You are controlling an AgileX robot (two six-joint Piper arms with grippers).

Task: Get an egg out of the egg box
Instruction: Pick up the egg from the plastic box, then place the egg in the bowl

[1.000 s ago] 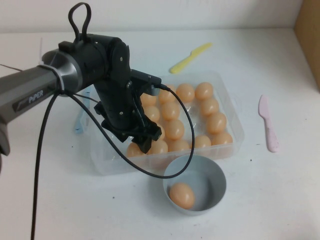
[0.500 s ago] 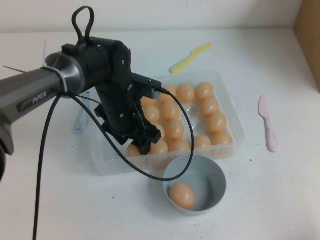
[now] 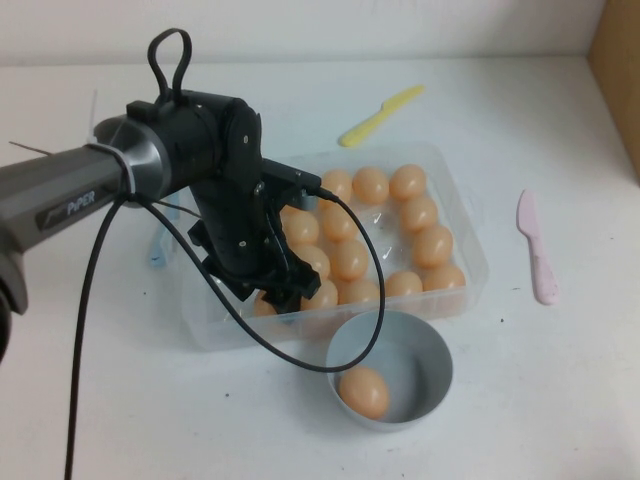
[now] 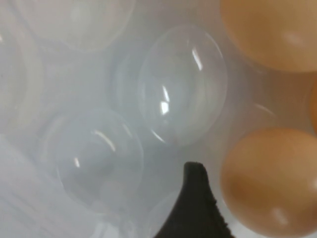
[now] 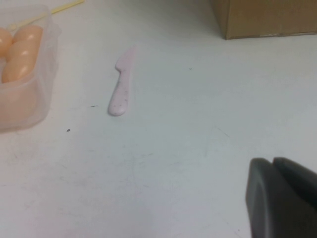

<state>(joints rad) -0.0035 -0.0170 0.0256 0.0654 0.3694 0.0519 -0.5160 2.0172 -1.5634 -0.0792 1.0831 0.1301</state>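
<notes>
White table (image 3: 520, 400), pale back wall (image 3: 400, 25)

The egg box (image 3: 455, 292) sits mid-table, eggs filling its right part. The left gripper (image 3: 283, 298) is down inside the box's near-left part, beside an egg (image 4: 270, 181). A bowl (image 3: 436, 376) just in front holds one egg. The right gripper (image 5: 282, 198) is above bare table (image 5: 173, 163), a knife (image 5: 122, 84) between it and the box.

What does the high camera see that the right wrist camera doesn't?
Only the high view shows the left claw low in the clear plastic egg box and the round blue-grey bowl holding one peach-orange egg. Only the right wrist view shows the right claw, above bare table. Both share the pink plastic knife and the box.
</notes>
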